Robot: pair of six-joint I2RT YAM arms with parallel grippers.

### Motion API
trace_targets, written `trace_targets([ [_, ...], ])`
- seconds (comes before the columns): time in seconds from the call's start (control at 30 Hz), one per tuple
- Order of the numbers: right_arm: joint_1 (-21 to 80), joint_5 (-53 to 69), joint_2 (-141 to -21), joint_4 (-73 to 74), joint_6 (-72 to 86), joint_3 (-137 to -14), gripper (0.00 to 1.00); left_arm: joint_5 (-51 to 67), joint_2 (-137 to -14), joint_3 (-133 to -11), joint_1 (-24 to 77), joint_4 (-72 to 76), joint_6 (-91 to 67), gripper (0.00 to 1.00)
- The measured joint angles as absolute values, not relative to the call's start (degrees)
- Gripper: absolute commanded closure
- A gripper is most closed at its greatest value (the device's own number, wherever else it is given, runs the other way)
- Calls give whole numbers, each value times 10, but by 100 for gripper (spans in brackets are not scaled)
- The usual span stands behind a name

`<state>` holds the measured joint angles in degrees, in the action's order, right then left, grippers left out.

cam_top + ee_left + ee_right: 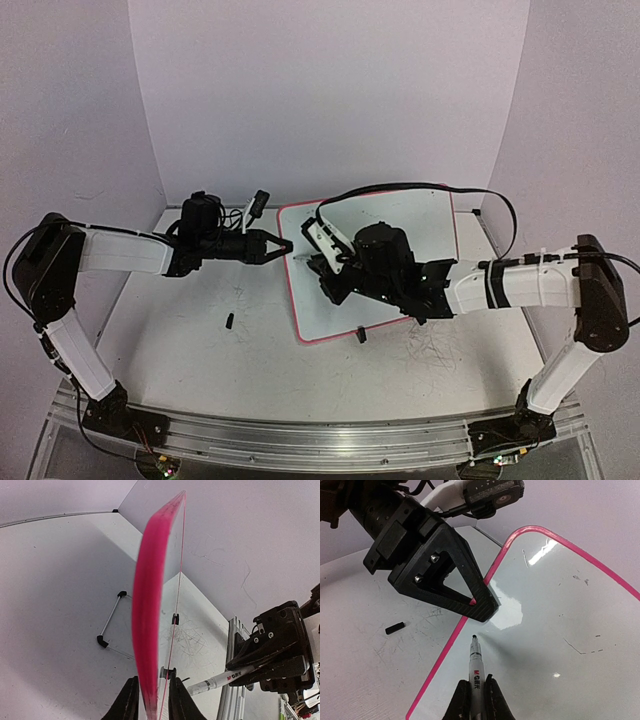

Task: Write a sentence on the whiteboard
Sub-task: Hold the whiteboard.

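The whiteboard [400, 210] is white with a pink rim; the marker [476, 667] white, dark-tipped.

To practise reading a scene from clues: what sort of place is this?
Probably a robotics lab test cell. Two arms are bolted to an aluminium rail at the edge of a scuffed tabletop boxed in by white walls. The left gripper grips the whiteboard, and the right gripper holds a marker.

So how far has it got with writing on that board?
Setup looks done: the left gripper is clamped on the pink rim of the whiteboard, and the right gripper holds a marker, tip uncapped. In hand: the tip points at the board near that rim; contact I cannot tell. Left: the whole sentence, since the board shows only faint specks, no letters.
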<state>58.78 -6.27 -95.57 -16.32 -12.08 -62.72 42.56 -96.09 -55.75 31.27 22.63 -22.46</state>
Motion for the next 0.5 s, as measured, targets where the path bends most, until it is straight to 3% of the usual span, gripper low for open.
trace_targets([
  [0.5, 589, -69, -965, -170, -126, -627, 100, 425, -961, -557, 313, 226, -218, 89],
])
